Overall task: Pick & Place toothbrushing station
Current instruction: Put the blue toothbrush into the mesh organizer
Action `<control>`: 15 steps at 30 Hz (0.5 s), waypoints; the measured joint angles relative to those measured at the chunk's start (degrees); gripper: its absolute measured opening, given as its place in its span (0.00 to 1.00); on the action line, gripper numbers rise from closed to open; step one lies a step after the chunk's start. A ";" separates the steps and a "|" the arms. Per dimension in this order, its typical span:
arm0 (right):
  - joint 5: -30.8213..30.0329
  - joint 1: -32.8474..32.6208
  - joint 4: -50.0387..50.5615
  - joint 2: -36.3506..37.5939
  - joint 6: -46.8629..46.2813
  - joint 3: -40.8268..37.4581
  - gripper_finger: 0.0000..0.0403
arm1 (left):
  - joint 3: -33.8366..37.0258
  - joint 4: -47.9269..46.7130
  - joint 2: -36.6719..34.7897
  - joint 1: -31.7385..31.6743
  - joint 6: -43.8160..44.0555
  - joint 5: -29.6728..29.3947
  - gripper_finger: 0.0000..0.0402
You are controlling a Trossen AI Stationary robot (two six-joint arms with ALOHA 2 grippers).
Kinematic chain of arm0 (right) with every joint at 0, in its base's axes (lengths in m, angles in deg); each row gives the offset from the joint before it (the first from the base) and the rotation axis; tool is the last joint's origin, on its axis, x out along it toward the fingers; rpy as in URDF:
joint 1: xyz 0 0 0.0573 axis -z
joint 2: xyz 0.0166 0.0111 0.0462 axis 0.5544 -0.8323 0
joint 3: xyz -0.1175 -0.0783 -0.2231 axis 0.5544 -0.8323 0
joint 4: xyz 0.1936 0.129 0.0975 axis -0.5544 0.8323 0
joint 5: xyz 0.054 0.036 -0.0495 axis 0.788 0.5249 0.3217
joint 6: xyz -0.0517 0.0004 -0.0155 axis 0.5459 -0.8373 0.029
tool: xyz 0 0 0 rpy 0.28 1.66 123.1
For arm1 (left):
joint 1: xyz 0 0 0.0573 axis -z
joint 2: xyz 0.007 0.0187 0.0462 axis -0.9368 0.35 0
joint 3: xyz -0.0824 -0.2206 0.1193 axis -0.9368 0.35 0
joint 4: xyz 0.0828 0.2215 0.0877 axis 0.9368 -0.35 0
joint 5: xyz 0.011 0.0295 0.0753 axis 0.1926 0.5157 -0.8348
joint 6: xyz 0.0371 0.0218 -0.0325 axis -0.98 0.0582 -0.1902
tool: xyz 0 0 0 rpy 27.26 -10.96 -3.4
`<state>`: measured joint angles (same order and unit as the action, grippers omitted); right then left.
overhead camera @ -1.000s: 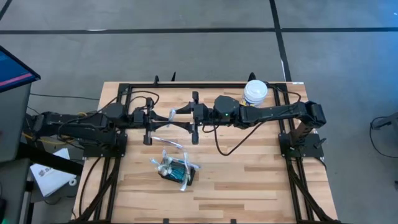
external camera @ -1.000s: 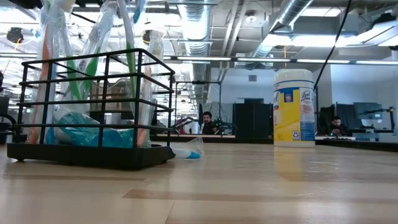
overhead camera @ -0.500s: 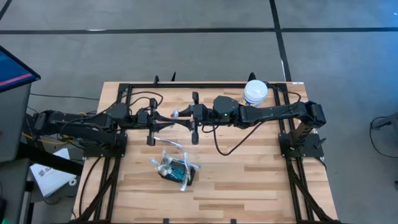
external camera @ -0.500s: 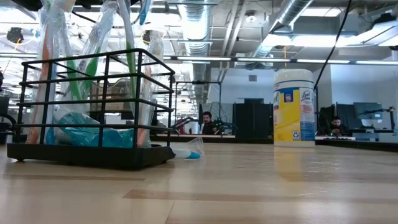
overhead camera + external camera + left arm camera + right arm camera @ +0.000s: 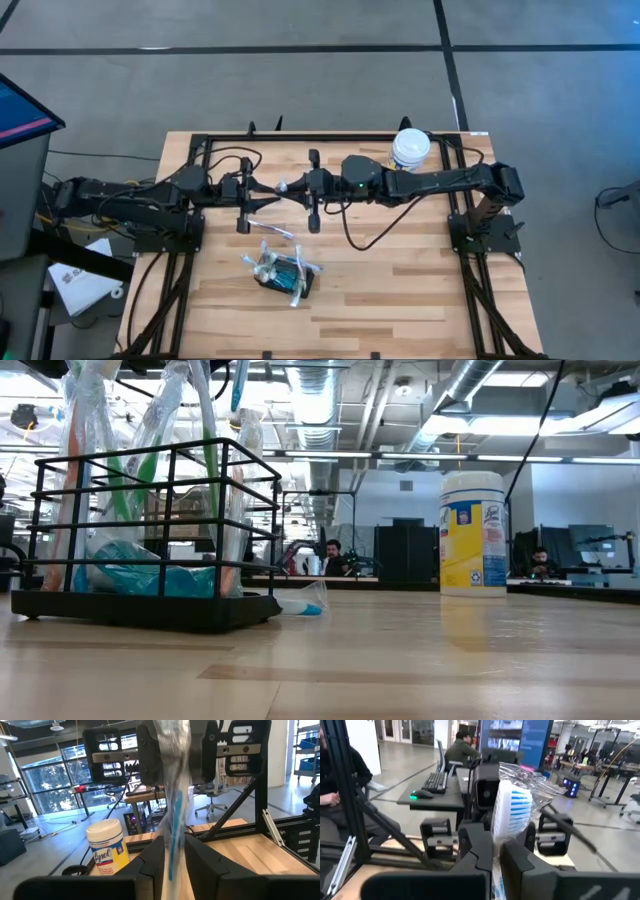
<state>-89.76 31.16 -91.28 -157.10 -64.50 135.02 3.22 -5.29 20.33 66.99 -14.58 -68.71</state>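
Observation:
A toothbrush [image 5: 174,820] with a blue handle, in a clear wrapper, hangs high above the table's middle between my two grippers, which face each other level. My right gripper [image 5: 495,852] [image 5: 292,187] is shut on it. My left gripper [image 5: 175,857] [image 5: 270,192] has its fingers a little apart on either side of the handle. The toothbrushing station [image 5: 283,272] [image 5: 150,530], a black wire holder with wrapped brushes standing in it, rests on its base near the table's middle. It is nearer the front than the grippers. My right gripper pinches the wrapped toothbrush between its two fingers, just behind the white and blue bristle head [image 5: 507,810]. The fingers [image 5: 150,750] come level from the table's right side. The brush is lifted clear of the table. My left gripper: I cannot tell whether its fingers [image 5: 152,860] touch the wrapper [image 5: 175,845].
A white-lidded canister [image 5: 410,150] [image 5: 472,532] with a yellow label stands at the table's far right. One more wrapped brush [image 5: 270,231] lies on the wood between the grippers and the holder. Black frame rails [image 5: 300,137] run along the table's far edge and both sides.
My right gripper has shut on the toothbrush: its fingers stood wide apart a second ago and are now closed around it. Both arms have stayed where they were.

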 joint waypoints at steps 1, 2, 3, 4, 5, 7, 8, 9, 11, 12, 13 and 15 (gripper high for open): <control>0.00 -0.05 0.65 0.00 -0.01 0.00 0.01 | 0.00 -0.02 0.00 0.00 0.02 0.00 0.18; 0.00 -0.09 1.22 0.00 -0.17 0.00 0.01 | 0.00 -0.06 0.00 0.00 0.04 0.00 0.18; 0.00 -0.11 1.58 0.00 -0.51 0.00 0.01 | 0.00 -0.08 0.00 0.00 0.04 0.02 0.18; 0.02 -0.21 2.12 0.16 -0.76 0.00 0.01 | 0.00 -0.11 0.00 0.00 0.04 0.02 0.18; 0.00 -0.46 3.06 0.54 -0.86 0.00 0.01 | 0.00 -0.09 0.00 0.00 0.06 0.02 0.18; 0.00 -0.83 4.05 1.28 -0.90 0.00 0.01 | 0.00 -0.08 0.00 0.00 1.46 0.04 0.18; 0.00 -1.09 5.14 1.83 -0.90 0.00 0.01 | 0.00 -0.10 0.00 0.00 2.25 0.04 0.18; 0.00 -1.34 6.50 2.45 -0.88 0.00 0.01 | 0.00 -0.13 0.00 0.00 2.89 0.04 0.18; 0.00 -1.85 8.32 3.60 -1.42 0.00 0.01 | 0.00 -0.56 -0.45 0.00 3.08 0.04 0.18; 0.00 -2.26 9.36 4.17 -1.81 0.01 0.01 | 0.00 -0.56 -0.65 0.00 3.10 0.04 0.18; -0.01 -2.71 10.39 4.54 -2.08 0.05 0.01 | 0.00 -0.71 -0.86 0.00 3.10 0.04 0.18; -0.24 -3.86 12.09 4.87 -2.90 0.07 0.01 | 0.02 -1.80 -1.65 0.00 3.08 0.06 0.18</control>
<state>-90.00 27.31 -79.20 -152.23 -67.40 135.09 3.24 -7.09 18.68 66.99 -11.49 -68.64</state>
